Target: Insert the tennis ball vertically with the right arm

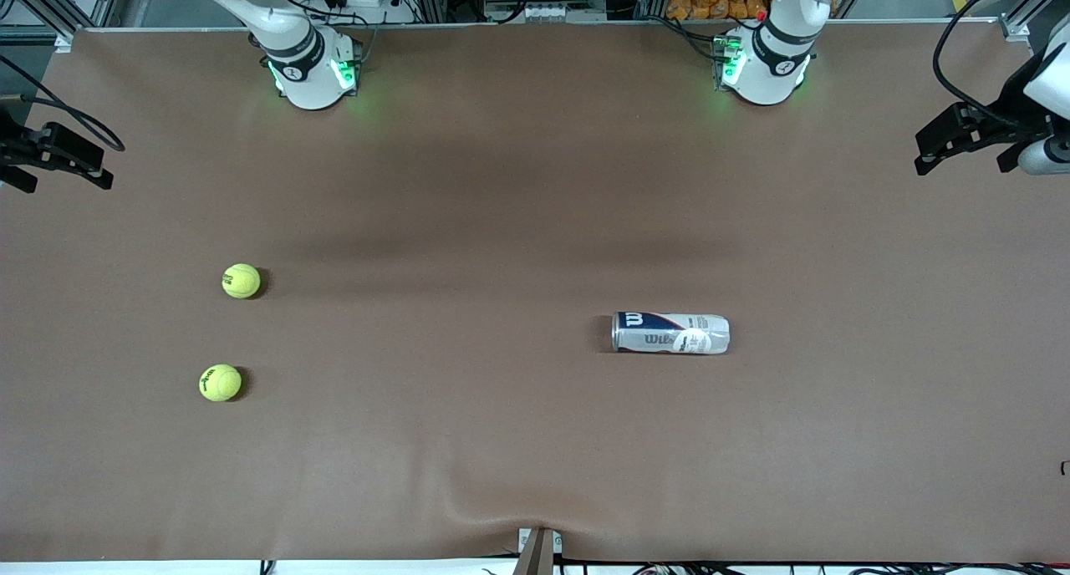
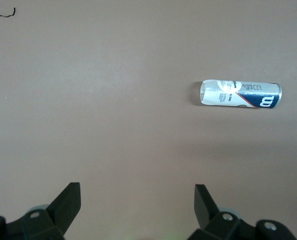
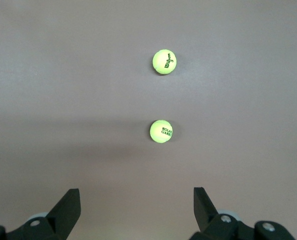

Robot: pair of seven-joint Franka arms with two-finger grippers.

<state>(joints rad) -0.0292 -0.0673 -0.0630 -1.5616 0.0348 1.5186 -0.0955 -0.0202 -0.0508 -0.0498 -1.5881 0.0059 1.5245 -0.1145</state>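
Two yellow-green tennis balls lie on the brown table toward the right arm's end. One ball (image 1: pixel 241 281) (image 3: pixel 161 131) is farther from the front camera than the other ball (image 1: pixel 220 383) (image 3: pixel 164 61). A white and blue ball can (image 1: pixel 671 333) (image 2: pixel 240 93) lies on its side toward the left arm's end. My right gripper (image 3: pixel 137 196) hangs open and empty above bare table, apart from both balls. Open and empty too, my left gripper (image 2: pixel 137 192) hovers over bare table, well away from the can. I cannot tell which end of the can is open.
The brown mat (image 1: pixel 501 224) covers the whole table. Both arm bases (image 1: pixel 313 69) (image 1: pixel 765 65) stand along the edge farthest from the front camera. A small clamp (image 1: pixel 537 550) sits at the nearest edge. A wide stretch of mat separates the balls from the can.
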